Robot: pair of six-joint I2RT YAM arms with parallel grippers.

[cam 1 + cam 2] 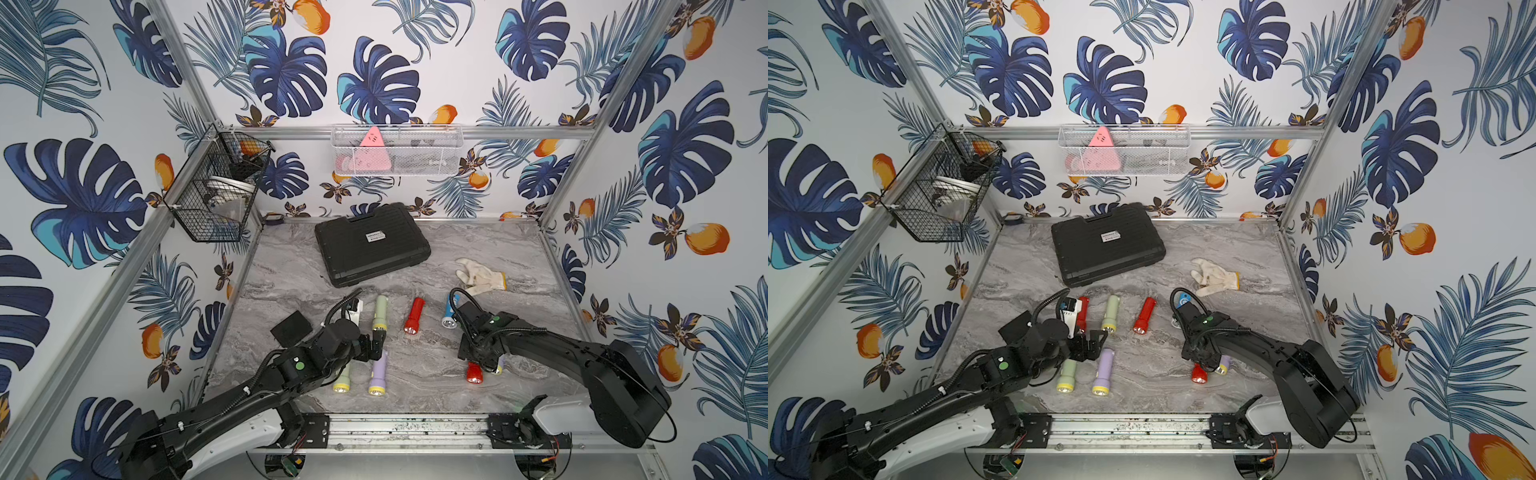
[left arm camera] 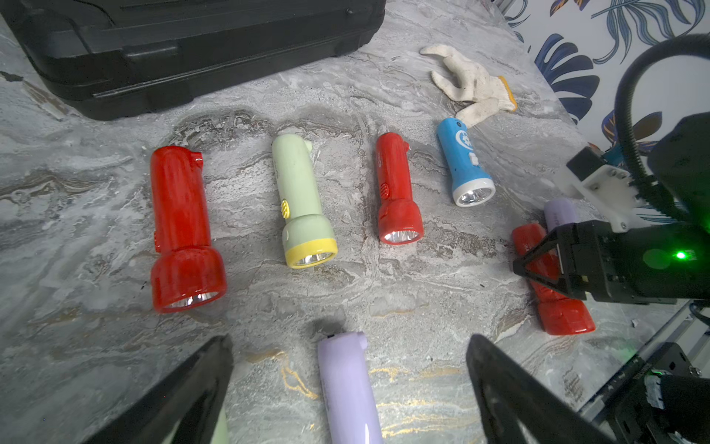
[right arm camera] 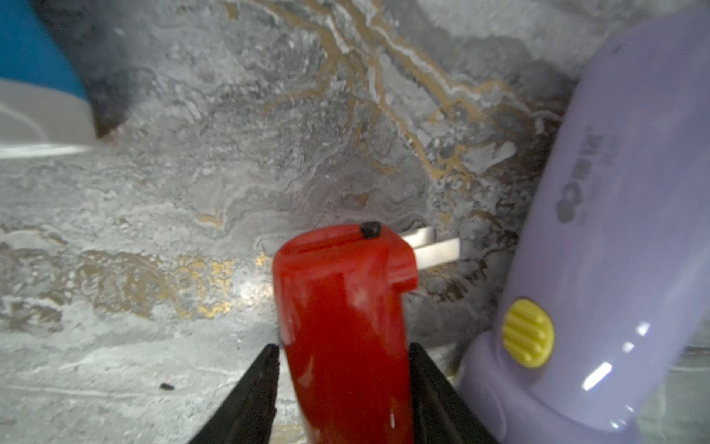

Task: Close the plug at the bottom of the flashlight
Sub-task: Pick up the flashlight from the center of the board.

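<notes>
A red flashlight (image 3: 345, 326) lies on the marble table near the front right, its head (image 1: 474, 374) poking out from under my right wrist. Two metal plug prongs (image 3: 434, 250) stick out sideways from its bottom end. My right gripper (image 3: 342, 348) has a black finger on each side of the red body. A lilac flashlight with a yellow switch (image 3: 595, 230) lies right beside it. My left gripper (image 2: 349, 338) is wide open above the bottom end of another lilac flashlight (image 2: 345, 384), without touching it; this gripper (image 1: 372, 345) is left of centre in a top view.
Further flashlights lie in a row mid-table: red (image 2: 184, 230), pale green (image 1: 379, 311), red (image 1: 414, 316), blue (image 1: 451, 311). A pale green one (image 1: 343, 380) sits under my left arm. A black case (image 1: 372, 243) stands behind, a white glove (image 1: 480, 272) to its right, a black box (image 1: 291, 328) at left.
</notes>
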